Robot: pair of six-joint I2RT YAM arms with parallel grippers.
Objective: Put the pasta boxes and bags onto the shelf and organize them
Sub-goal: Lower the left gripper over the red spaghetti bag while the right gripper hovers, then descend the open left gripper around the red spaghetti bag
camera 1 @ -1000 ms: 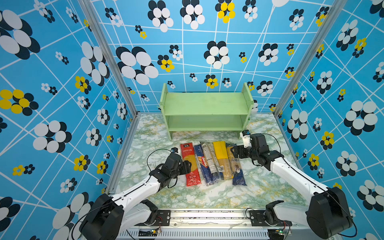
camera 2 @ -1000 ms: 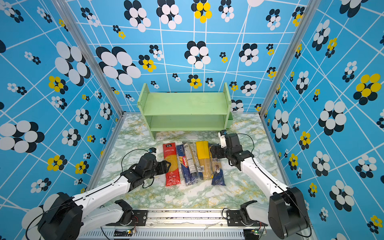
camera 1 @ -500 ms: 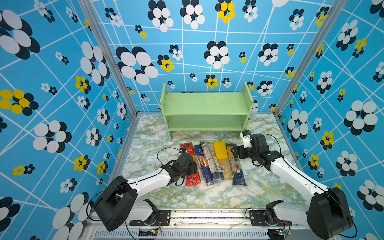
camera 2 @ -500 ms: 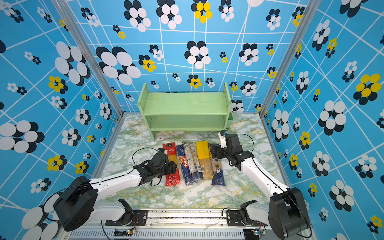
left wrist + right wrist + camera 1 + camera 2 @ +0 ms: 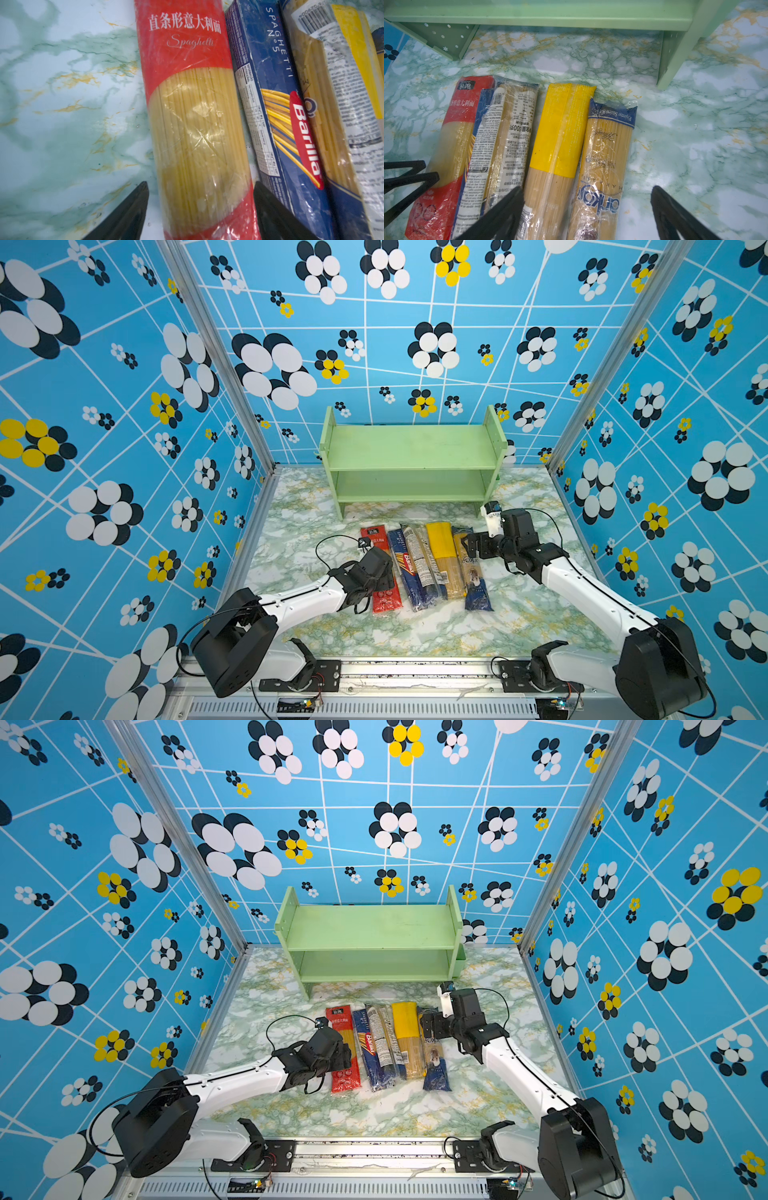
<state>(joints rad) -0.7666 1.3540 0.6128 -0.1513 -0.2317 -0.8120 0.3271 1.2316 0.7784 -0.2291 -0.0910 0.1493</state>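
Two wrist views alone reveal left gripper straddling red bag, right gripper wide.

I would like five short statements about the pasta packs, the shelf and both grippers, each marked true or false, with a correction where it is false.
1. Both tiers of the shelf hold nothing. True.
2. The left gripper is shut on the Barilla box. False: its jaws stand open, one on each side of the red bag; the Barilla box lies beside that bag.
3. The row of pasta packs lies on the table in front of the shelf. True.
4. The yellow-topped bag is leftmost in both top views. False: the red bag is leftmost; the yellow-topped bag is fourth from the left.
5. The right gripper is open. True.
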